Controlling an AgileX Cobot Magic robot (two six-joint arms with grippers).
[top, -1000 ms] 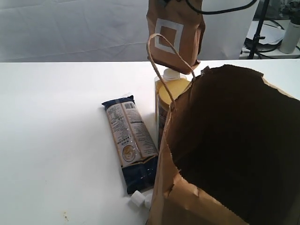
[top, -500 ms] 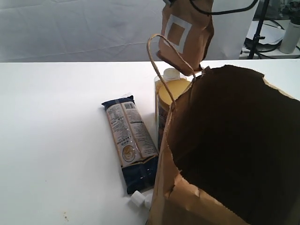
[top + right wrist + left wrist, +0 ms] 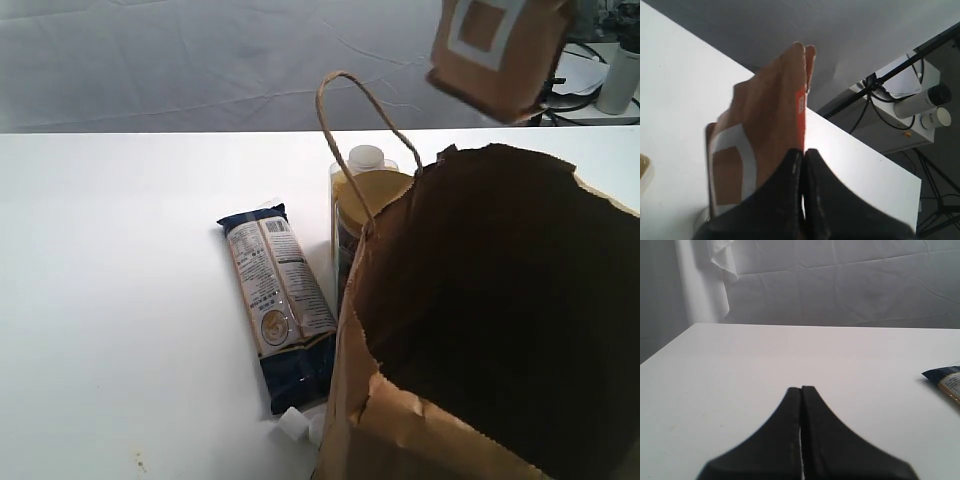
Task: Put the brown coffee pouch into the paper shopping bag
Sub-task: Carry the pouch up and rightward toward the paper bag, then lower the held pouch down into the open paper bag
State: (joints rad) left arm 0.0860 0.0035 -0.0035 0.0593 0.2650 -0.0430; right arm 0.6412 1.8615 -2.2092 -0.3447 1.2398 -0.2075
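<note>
The brown coffee pouch (image 3: 497, 52) hangs tilted in the air above the far rim of the paper shopping bag (image 3: 500, 300), its white square label facing the camera. In the right wrist view the pouch (image 3: 760, 135) shows its orange strip, and my right gripper (image 3: 803, 152) is shut on its top edge. The gripper itself is out of the exterior frame. The bag stands open at the near right, its cord handle (image 3: 350, 110) looping upward. My left gripper (image 3: 801, 389) is shut on nothing, low over the white table.
A dark blue flat packet (image 3: 280, 300) lies on the table left of the bag, its end visible too in the left wrist view (image 3: 945, 380). A yellow-lidded jar (image 3: 370, 195) and a bottle (image 3: 366, 157) stand behind the bag's corner. A small white cube (image 3: 292, 425) sits near the bag's base.
The pouch has moved up and to the right, from beside the handle to above the bag's far rim, tilting more. Nothing else moved.
</note>
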